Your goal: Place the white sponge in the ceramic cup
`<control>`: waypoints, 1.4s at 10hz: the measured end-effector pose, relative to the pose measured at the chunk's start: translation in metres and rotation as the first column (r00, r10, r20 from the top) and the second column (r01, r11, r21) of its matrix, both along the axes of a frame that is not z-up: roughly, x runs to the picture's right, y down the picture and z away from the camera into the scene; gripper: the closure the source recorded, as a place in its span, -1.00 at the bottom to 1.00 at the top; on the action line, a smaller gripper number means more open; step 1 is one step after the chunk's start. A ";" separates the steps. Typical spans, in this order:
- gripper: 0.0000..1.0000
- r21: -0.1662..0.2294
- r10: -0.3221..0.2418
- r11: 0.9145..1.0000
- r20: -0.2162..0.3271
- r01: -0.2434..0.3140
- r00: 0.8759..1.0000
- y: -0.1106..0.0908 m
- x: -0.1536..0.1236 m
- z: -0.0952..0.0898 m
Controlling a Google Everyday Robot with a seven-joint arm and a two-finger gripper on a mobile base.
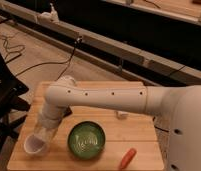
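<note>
The ceramic cup [32,145] is small, round and white, and stands at the front left of the wooden table [139,132]. My gripper [43,136] hangs at the end of the white arm, directly over the cup's right rim and partly covering it. The white sponge is probably the small white block behind the green bowl.
A green patterned bowl [87,140] stands just right of the cup. An orange carrot-like object [127,158] lies at the front right. A small white object [122,115] sits behind the bowl. A black chair [4,105] stands left of the table.
</note>
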State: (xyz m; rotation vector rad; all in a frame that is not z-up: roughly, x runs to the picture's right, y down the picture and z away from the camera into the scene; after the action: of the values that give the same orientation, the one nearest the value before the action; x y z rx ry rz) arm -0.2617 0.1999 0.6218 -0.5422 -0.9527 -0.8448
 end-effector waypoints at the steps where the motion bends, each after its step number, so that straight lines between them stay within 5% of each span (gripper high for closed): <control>1: 1.00 -0.007 -0.018 1.000 0.022 0.018 1.000 0.007 -0.013 -0.004; 4: 0.97 -0.043 -0.074 0.996 0.057 0.076 0.996 0.032 -0.048 -0.001; 6: 0.58 -0.069 -0.083 0.994 0.055 0.087 0.995 0.038 -0.064 0.010; 11: -0.32 -0.064 -0.054 0.996 0.016 0.055 0.998 0.024 -0.060 0.029; 14: -0.34 -0.075 -0.031 0.997 0.008 0.032 0.999 0.023 -0.052 0.032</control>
State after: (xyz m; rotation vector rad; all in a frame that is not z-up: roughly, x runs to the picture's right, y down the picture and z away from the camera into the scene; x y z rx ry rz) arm -0.3134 0.2231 0.6534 -0.6204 -0.9876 -0.8422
